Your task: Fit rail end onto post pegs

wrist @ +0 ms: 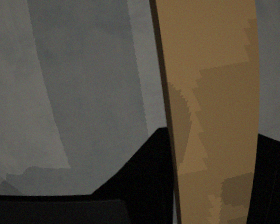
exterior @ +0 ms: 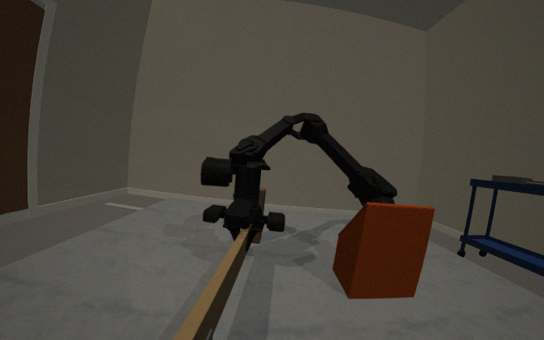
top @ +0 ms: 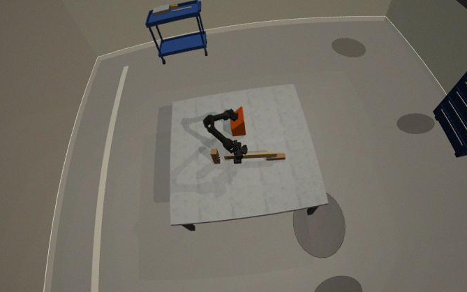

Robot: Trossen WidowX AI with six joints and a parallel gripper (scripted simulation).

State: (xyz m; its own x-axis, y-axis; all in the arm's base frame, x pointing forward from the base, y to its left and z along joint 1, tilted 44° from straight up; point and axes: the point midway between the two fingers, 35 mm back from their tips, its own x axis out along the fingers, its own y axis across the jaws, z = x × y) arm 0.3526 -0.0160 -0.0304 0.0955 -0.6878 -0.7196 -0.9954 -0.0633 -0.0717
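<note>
The wooden rail (top: 257, 155) (exterior: 223, 276) (wrist: 211, 75) runs from the low footboard block (top: 281, 156) toward the short wooden post (top: 214, 156) (exterior: 263, 198). Its far end lies over the block; the bracket is too small to make out. Its near end points at the post's pegged face, with a small gap between them. The pegs are tiny in the top view, and the rail's holes are not visible. My gripper (exterior: 241, 238) (wrist: 189, 134) points down and is shut on the rail near its post end. The rail's shadow lies apart from it on the table; I cannot tell whether it is exactly level.
An orange wedge-shaped block (top: 237, 125) (exterior: 385, 253) stands on the table (top: 264, 188) (exterior: 117, 295) by the arm's base. The arm bends over the table from there. A blue cart (top: 182, 44) (exterior: 514, 253) and a blue drawer cabinet (top: 463, 112) stand away from the table.
</note>
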